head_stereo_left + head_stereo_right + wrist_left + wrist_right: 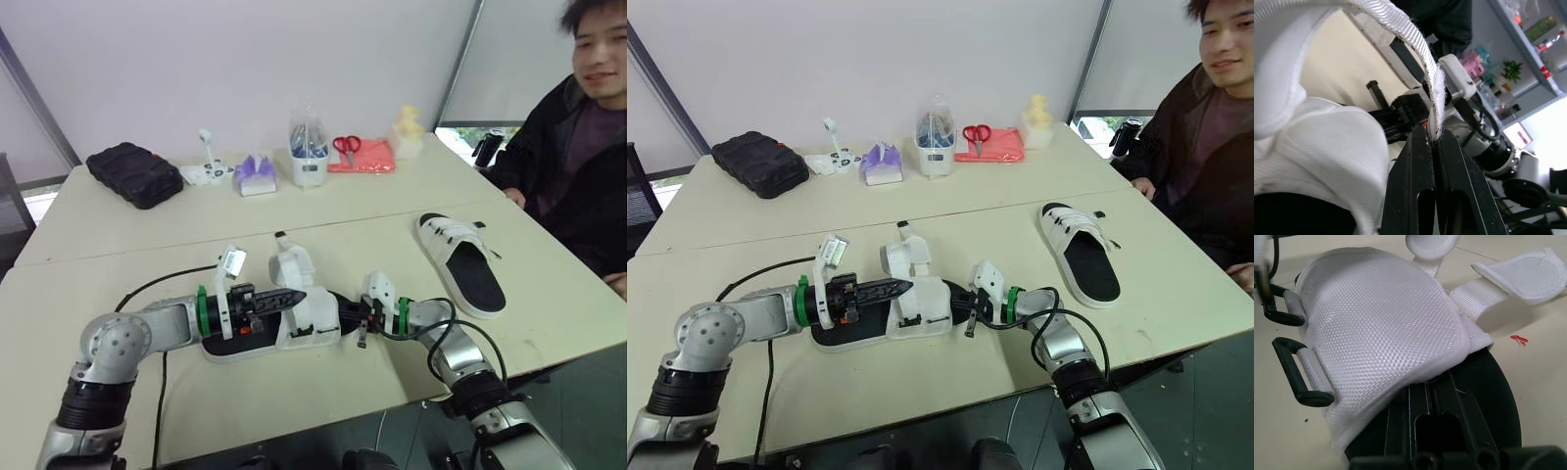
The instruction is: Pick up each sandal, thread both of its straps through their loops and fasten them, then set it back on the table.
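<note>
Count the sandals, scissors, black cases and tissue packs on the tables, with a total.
Sandals: 2 (near sandal, far sandal)
Scissors: 1
Black case: 1
Tissue pack: 1
Total: 5

The left gripper (1433, 139) has its two black fingers (1410, 181) pressed together on a white webbing strap (1409, 34) (fuzzy along its edge), which arches up and away over the sandal's white mesh upper (1327, 152), with the beige table (1337, 68) and the right arm (1459, 83) beyond.
</note>
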You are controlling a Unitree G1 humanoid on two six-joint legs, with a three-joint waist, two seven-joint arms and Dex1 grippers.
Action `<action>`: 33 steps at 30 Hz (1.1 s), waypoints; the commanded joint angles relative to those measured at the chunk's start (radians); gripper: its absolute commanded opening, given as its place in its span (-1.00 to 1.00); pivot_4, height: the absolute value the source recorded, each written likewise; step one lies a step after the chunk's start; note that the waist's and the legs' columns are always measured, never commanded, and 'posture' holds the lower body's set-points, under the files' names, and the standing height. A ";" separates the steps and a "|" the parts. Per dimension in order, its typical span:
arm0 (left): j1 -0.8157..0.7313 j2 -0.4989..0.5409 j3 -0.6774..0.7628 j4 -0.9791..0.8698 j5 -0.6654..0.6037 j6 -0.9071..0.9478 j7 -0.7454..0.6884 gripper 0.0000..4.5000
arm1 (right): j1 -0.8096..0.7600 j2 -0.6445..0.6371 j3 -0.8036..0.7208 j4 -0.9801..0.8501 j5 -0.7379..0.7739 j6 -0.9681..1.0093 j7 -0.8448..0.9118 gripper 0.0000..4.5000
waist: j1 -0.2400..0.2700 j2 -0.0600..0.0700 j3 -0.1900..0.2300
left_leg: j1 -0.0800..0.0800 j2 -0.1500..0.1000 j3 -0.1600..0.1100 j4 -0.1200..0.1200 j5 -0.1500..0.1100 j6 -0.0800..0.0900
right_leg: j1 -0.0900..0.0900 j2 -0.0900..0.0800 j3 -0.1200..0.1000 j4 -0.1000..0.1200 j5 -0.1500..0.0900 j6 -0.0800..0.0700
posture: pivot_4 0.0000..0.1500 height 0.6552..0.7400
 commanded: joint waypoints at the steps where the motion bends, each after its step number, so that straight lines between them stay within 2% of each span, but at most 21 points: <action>1: -0.033 -0.001 0.020 0.006 0.001 0.006 -0.025 -0.97 | 0.050 0.004 0.075 0.075 -0.081 0.057 -0.007 -1.00 | 0.000 0.000 0.000 | 0.000 0.000 0.000 0.000 0.000 0.000 | 0.000 0.000 0.000 0.000 0.000 0.000 | 1.00 1.00; 16: -0.013 0.013 0.006 -0.041 0.036 0.041 -0.065 -0.97 | 0.048 0.008 0.081 0.082 -0.099 0.022 -0.020 -1.00 | -0.001 -0.001 0.000 | 0.001 0.000 0.000 0.000 0.000 0.000 | 0.000 0.001 0.000 0.001 0.000 0.000 | 1.00 1.00; 22: -0.013 0.036 -0.033 -0.059 0.138 0.004 -0.107 -0.97 | 0.046 0.012 0.078 0.084 -0.096 0.025 -0.023 -1.00 | -0.001 -0.001 0.000 | 0.001 0.001 0.000 0.000 0.000 0.000 | 0.001 0.001 0.000 0.001 0.000 0.000 | 1.00 1.00; 33: -0.064 0.039 -0.040 -0.037 0.209 -0.016 -0.169 -0.97 | 0.043 0.017 0.078 0.091 -0.096 0.026 -0.026 -1.00 | -0.002 -0.001 0.000 | 0.001 0.001 0.001 0.000 0.000 0.000 | 0.001 0.004 0.001 0.002 0.000 0.000 | 1.00 1.00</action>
